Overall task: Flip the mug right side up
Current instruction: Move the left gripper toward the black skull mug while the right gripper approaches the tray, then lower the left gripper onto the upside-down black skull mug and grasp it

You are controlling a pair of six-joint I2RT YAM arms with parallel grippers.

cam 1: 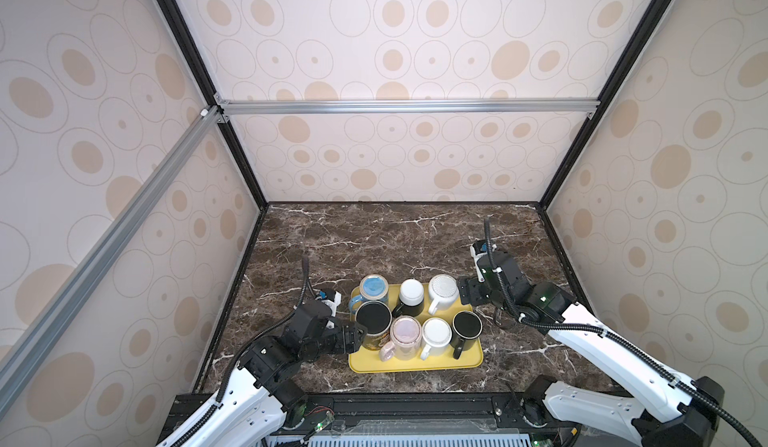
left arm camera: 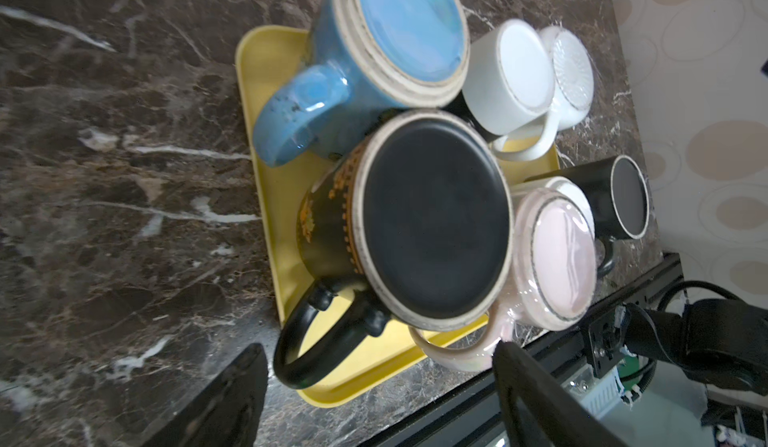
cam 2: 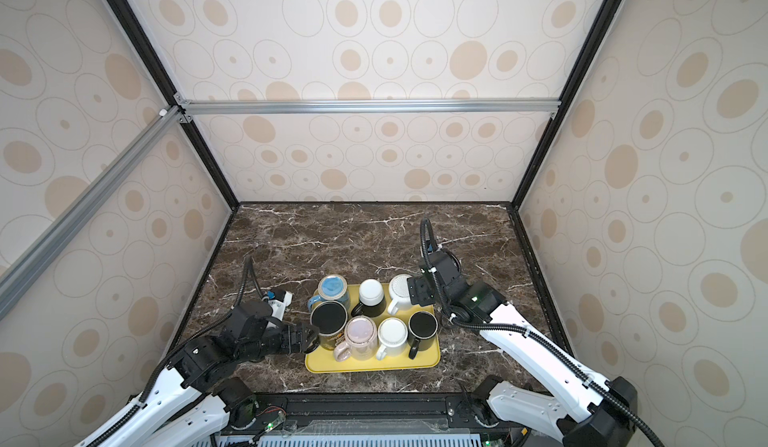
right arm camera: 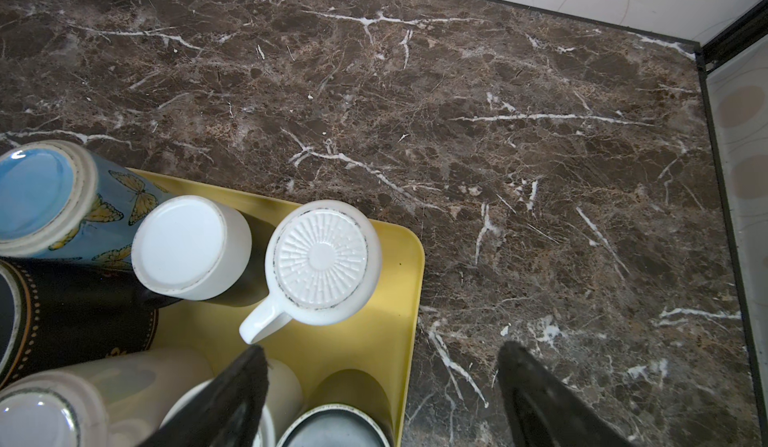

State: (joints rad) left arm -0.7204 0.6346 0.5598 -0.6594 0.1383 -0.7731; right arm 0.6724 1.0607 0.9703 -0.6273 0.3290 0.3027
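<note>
**Pre-grasp, nothing held yet**

All mugs [cam 1: 436, 332] are sitting upside down on the yellow tray [cam 1: 415, 366]. The left gripper [cam 1: 359, 336] is hovering wide open at the near-left black mug [cam 1: 373, 317], the right gripper [cam 1: 463, 293] likewise beside the far-right white mug [cam 1: 444, 289]. Next probably calls for closing, then lifting clear.

Mugs: we count seven, all bottom up on a yellow tray [cam 1: 415, 368]
Far row: blue butterfly mug [cam 1: 373, 289], white-based dark mug [cam 1: 411, 296], white ribbed mug [cam 1: 444, 292]
Near row: black and gold mug [cam 1: 373, 318], pink mug [cam 1: 405, 336], plain white mug [cam 1: 436, 335], black mug [cam 1: 466, 327]
Handles: most we see point toward the near edge
</note>
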